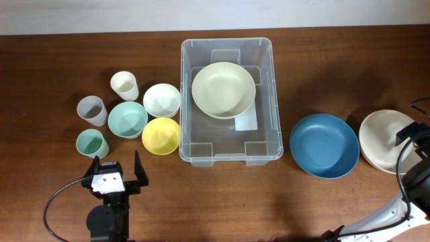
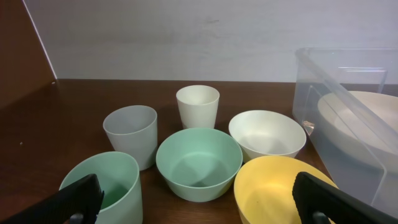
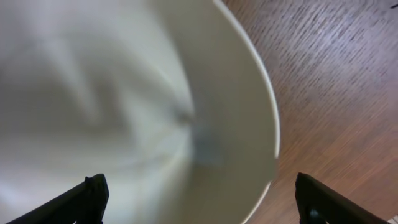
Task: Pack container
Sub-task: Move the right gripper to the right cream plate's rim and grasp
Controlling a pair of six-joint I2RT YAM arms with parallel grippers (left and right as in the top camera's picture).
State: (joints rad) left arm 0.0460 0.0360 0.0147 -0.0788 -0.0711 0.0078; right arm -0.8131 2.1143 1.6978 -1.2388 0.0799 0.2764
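The clear container (image 1: 228, 142) stands mid-table with one cream bowl (image 1: 223, 89) inside it; its wall (image 2: 348, 93) shows at the right of the left wrist view. My left gripper (image 1: 119, 171) (image 2: 199, 202) is open near the front edge, facing a mint cup (image 2: 106, 180) and a yellow bowl (image 2: 273, 186), touching neither. At the far right, my right gripper (image 1: 415, 136) (image 3: 199, 205) hangs open over a large cream bowl (image 1: 383, 138) (image 3: 124, 93), one finger over the bowl and the other over the table beyond its rim. The right wrist view is blurred.
Left of the container sit a cream cup (image 1: 124, 85), grey cup (image 1: 92, 110), mint bowl (image 1: 127, 119), white bowl (image 1: 161, 99), yellow bowl (image 1: 161, 135) and mint cup (image 1: 92, 142). A blue bowl (image 1: 324, 144) lies between the container and the large cream bowl.
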